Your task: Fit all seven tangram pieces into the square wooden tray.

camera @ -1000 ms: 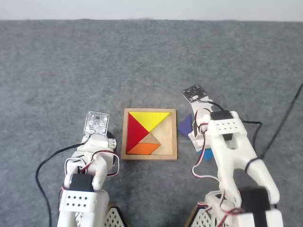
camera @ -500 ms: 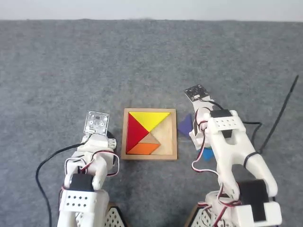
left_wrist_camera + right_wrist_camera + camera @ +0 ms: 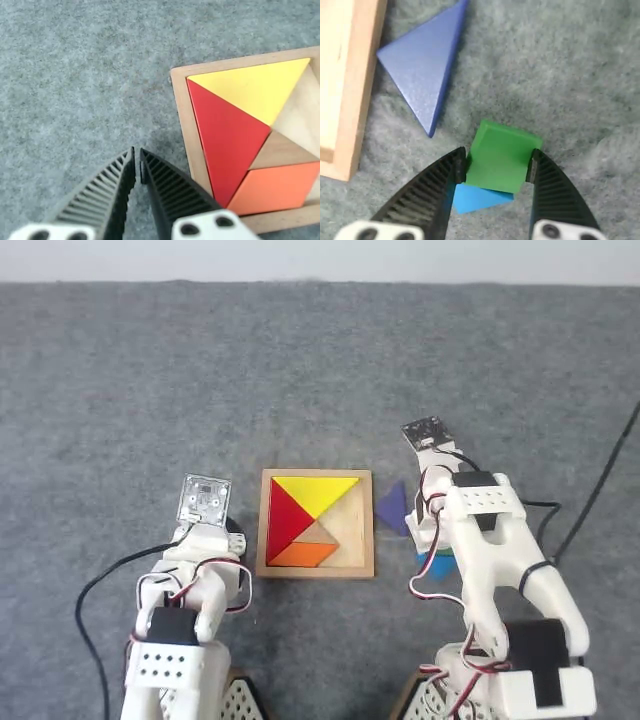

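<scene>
The right gripper's [image 3: 498,152] toothed black fingers [image 3: 451,175] are set narrow, one against each opposite side of the green square piece [image 3: 501,159], clasping it between them. The green square overlaps a light blue piece [image 3: 479,198] beneath it; whether it rests on that piece or hangs just above it cannot be told. Just beside them on the grey mat [image 3: 570,65] lies a violet-blue triangle [image 3: 424,82], one corner close to the outer rim of the wooden tray [image 3: 342,90]. In the high view the triangle sits just off the tray's right side, with the light blue piece nearer the arm bases and partly under the right arm. The left gripper [image 3: 136,153] has its fingers drawn together, with a thin slit between the tips, holding nothing, above bare mat just beside the tray's left rim. Inside the tray a yellow triangle [image 3: 255,87] lies along the far edge, a red triangle [image 3: 225,135] along the left edge and an orange piece [image 3: 276,187] along the near edge, all three touching; bare wood shows on the right part.
</scene>
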